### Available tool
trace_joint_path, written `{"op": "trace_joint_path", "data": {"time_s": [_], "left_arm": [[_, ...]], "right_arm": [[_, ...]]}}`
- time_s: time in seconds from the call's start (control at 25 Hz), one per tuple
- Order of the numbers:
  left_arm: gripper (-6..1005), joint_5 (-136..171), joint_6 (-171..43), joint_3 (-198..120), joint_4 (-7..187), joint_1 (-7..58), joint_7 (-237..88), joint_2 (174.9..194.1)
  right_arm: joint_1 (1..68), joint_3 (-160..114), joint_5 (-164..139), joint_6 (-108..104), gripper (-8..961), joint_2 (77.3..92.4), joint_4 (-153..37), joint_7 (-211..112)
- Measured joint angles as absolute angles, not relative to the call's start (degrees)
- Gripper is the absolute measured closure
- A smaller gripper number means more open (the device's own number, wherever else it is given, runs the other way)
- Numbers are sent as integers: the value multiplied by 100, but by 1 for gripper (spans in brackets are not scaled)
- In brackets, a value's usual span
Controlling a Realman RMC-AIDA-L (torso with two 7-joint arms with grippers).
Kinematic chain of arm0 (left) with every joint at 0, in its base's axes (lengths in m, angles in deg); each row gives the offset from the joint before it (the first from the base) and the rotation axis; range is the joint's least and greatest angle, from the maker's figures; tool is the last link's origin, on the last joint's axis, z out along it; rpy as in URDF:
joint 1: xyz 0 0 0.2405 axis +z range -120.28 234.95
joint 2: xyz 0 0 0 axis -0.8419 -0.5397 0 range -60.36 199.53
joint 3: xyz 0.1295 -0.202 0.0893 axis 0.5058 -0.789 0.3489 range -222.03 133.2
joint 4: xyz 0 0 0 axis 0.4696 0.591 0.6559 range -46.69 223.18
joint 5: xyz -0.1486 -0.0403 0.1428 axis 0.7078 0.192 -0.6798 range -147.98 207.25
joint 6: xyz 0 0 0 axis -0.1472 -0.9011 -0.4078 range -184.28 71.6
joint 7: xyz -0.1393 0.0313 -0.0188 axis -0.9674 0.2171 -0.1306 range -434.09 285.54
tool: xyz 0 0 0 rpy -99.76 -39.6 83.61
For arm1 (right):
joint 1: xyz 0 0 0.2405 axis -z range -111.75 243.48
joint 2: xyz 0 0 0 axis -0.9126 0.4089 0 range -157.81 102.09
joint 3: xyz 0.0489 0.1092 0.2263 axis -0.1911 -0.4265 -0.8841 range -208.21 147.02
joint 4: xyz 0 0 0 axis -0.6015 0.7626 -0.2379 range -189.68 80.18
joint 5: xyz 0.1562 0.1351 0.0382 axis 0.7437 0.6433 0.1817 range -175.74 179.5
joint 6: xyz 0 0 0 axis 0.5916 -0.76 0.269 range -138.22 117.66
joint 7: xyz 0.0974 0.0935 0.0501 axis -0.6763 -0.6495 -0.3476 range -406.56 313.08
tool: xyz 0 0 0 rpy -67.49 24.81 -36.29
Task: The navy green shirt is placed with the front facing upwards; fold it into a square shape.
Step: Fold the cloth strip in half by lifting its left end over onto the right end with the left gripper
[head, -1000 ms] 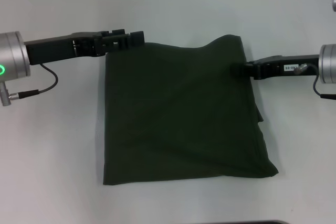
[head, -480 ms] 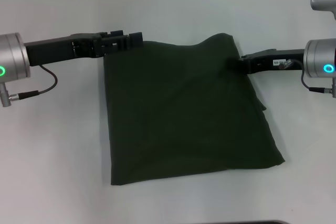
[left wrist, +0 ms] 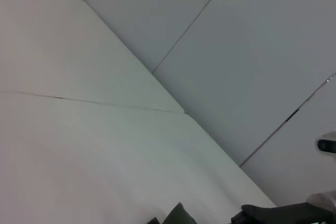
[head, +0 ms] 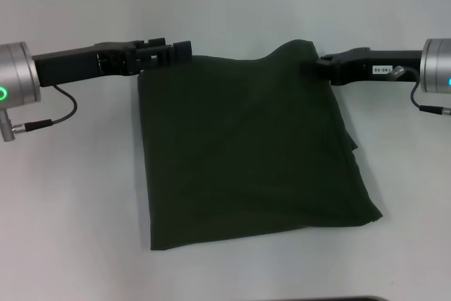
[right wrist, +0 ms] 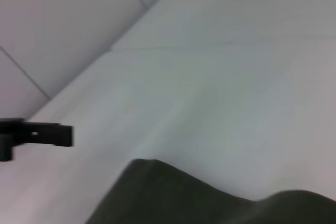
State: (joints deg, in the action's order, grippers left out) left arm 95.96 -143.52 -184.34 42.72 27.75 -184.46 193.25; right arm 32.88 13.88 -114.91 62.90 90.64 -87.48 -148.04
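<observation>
The navy green shirt [head: 254,153] lies folded as a plain dark green, roughly square panel on the white table [head: 70,209]; no lettering shows. My left gripper [head: 182,53] reaches in from the left and is open at the shirt's far left corner. My right gripper [head: 318,63] comes in from the right, shut on the far right corner, which stands up in a small peak [head: 299,48]. In the right wrist view the shirt [right wrist: 210,198] fills the lower edge, with the left gripper [right wrist: 39,135] farther off. The left wrist view catches a bit of shirt [left wrist: 178,214].
The white table spreads on all sides of the shirt. A dark strip [head: 345,299] shows at the table's near edge. A cable [head: 60,114] hangs under the left wrist. A wall of pale panels [left wrist: 236,51] rises behind the table.
My right gripper has moved away from me and slightly up with the shirt's corner. The shirt's near edge has slid to the right and turned a little. The left arm has stayed put.
</observation>
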Motion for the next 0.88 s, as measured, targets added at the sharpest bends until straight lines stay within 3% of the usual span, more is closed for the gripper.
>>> {"op": "trace_joint_path", "data": {"time_s": [0.88], "left_arm": [[173,9546,-13038,-17132,5193,2447,-18127,19338]], "right_arm": [[3842,66,-11428,7588,953,8827,-9500,-14886]]}}
